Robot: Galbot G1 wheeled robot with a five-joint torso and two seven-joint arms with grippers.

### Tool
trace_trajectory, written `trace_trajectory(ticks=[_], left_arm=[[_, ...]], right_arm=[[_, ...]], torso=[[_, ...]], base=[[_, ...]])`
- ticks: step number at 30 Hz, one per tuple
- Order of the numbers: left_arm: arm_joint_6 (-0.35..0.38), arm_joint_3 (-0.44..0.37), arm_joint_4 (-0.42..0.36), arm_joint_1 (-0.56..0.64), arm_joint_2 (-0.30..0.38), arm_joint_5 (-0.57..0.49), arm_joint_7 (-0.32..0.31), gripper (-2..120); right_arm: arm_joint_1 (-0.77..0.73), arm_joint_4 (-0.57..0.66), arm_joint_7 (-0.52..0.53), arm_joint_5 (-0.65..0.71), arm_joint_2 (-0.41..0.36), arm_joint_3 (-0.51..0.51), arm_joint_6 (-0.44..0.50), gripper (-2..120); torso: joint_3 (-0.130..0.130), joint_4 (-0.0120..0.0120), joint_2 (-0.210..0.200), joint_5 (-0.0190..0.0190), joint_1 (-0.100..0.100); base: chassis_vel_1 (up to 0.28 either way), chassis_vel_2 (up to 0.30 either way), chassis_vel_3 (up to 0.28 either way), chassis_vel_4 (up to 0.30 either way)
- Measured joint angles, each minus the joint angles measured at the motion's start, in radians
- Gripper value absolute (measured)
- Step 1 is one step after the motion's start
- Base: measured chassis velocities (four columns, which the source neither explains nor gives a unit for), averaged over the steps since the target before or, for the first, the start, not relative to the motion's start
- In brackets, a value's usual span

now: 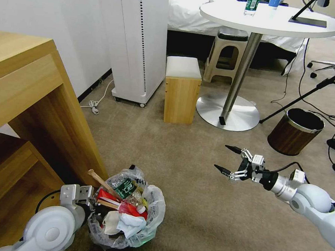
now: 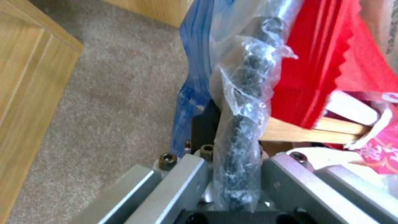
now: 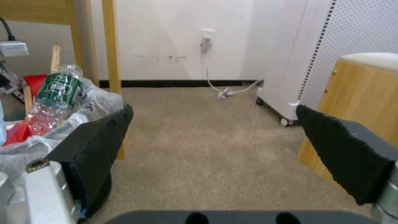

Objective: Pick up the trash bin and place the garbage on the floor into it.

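head view first: the trash bin [image 1: 127,217] sits low at the robot's left side, just beside the wooden desk leg [image 1: 79,136], and it is heaped full. a green-label bottle [image 1: 125,188], a wooden stick [image 1: 104,183], red wrappers [image 1: 109,196] and crumpled white paper [image 1: 130,224] all stick up above the plastic bag (which puffs over the rim). the beige carpet floor [image 1: 194,179] around it shows no loose litter, so the collecting looks done or nearly so; i cannot see whether the bin's base touches the carpet. the left claw [image 2: 236,168] is at the bin's near edge, clamped tight on the bagged rim [image 2: 244,102], its arm folded low against the desk. the right claw [image 1: 227,160] hangs over bare carpet well apart from the bin, spread wide and holding nothing, arm reaching forward from the right.
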Motion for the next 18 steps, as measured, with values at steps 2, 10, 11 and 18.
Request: trace_trajectory(ticks=[2,10,11,18], left_arm=[[0.001,0.013,0.014,-0.005,-0.012,0.01,-0.006,0],[0.003,0.023,0.036,-0.005,-0.016,0.025,-0.009,0],[0.003,0.03,0.043,-0.008,-0.019,0.03,-0.01,0],[0.004,0.056,0.072,-0.022,-0.038,0.047,-0.012,0]], right_arm=[[0.012,-0.013,-0.001,-0.003,0.009,-0.02,0.007,100],[0.024,-0.026,-0.002,-0.011,0.028,-0.041,0.015,100],[0.025,-0.031,-0.003,-0.014,0.031,-0.042,0.017,100],[0.015,-0.041,-0.009,-0.02,0.038,-0.042,0.028,100]], torso=[[0.0,0.0001,0.0,0.0002,0.0],[0.0,0.0001,0.0,0.0002,0.0],[0.0,0.0002,0.0,0.0003,0.0],[0.0,0.0002,0.0,0.0009,0.0]], base=[[0.0,0.0,0.0,0.0],[0.0,0.0,0.0,0.0],[0.0,0.0,0.0,0.0],[0.0,0.0,0.0,0.0]])
